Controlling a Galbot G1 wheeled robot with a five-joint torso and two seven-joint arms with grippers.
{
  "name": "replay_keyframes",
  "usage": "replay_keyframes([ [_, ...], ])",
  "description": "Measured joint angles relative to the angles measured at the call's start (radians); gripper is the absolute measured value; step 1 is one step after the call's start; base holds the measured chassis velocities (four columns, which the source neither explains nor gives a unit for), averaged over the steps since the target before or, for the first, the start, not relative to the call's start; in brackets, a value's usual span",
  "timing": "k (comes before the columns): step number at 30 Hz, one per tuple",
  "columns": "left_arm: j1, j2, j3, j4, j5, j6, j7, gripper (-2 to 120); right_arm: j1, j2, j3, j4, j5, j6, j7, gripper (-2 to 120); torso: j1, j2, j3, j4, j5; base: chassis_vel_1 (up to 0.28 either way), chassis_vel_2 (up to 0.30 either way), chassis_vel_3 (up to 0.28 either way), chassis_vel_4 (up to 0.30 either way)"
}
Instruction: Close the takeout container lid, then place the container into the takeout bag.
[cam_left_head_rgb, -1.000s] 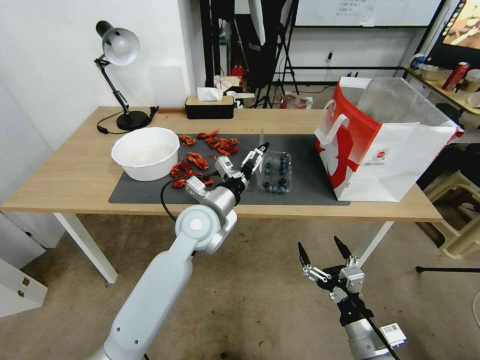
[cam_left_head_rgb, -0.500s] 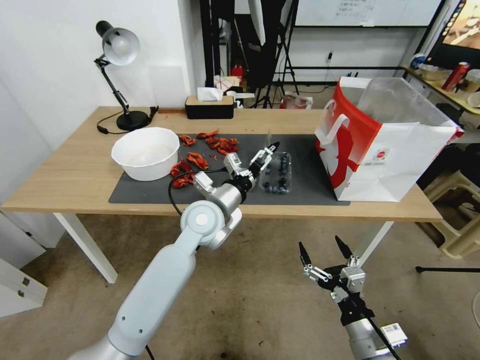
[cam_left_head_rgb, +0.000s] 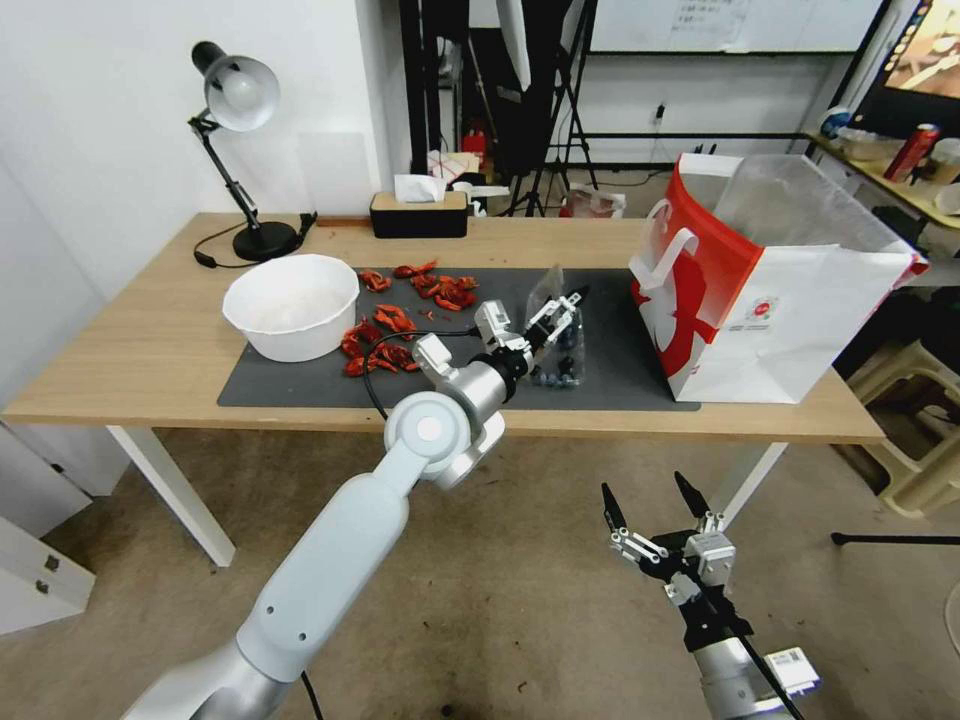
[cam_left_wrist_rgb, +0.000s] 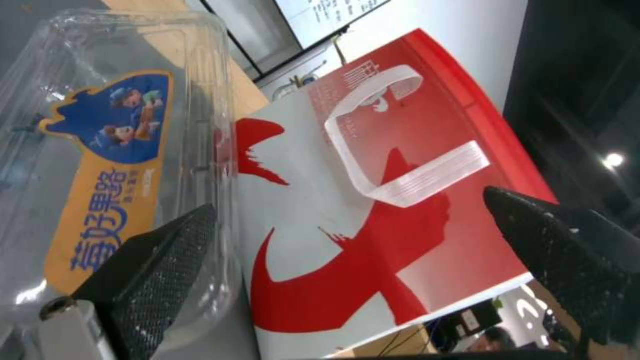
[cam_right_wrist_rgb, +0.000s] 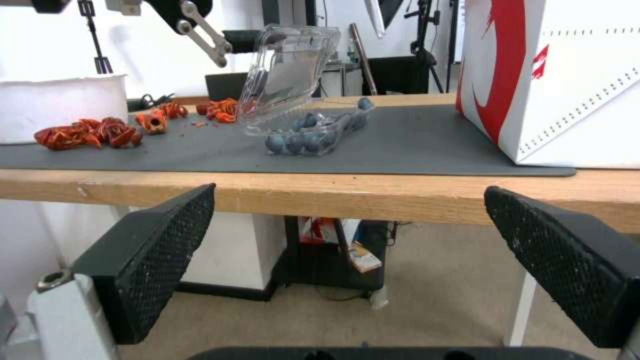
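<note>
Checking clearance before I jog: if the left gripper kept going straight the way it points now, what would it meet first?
Probably the takeout bag. The left gripper, open, has one finger against the raised lid beside it, and the bag's red-swirl side sits straight ahead between the fingers. Depth is unclear.

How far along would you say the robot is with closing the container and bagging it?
Nothing is finished yet. In hand: the open left gripper is at the lid, which stands tilted over the blueberries, not shut. The takeout container sits on the dark mat, apart from the takeout bag. Left: shutting the lid and bagging the container. The right gripper hangs open just in front of the table edge.
</note>
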Motion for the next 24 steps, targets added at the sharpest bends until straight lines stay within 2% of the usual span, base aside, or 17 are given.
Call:
replay_keyframes([
  [19,-0.103,-0.029,0.064,0.148,0.036,0.006,0.035,100,0.004,0.007,0.002,-0.011,-0.004,0.002,0.0,100,0.0,0.0,0.0,0.0,0.0,0.0,0.0,0.0,0.0],
  [22,-0.11,-0.032,0.071,0.161,0.037,0.007,0.033,95,0.004,0.007,0.002,-0.011,-0.004,0.002,0.0,100,0.0,0.0,0.0,0.0,0.0,0.0,0.0,0.0,0.0],
  [24,-0.121,-0.034,0.079,0.172,0.046,0.015,-0.002,84,0.004,0.006,0.002,-0.011,-0.002,0.002,0.0,100,0.0,0.0,0.0,0.0001,0.0,0.0,0.0,0.0,0.0],
])
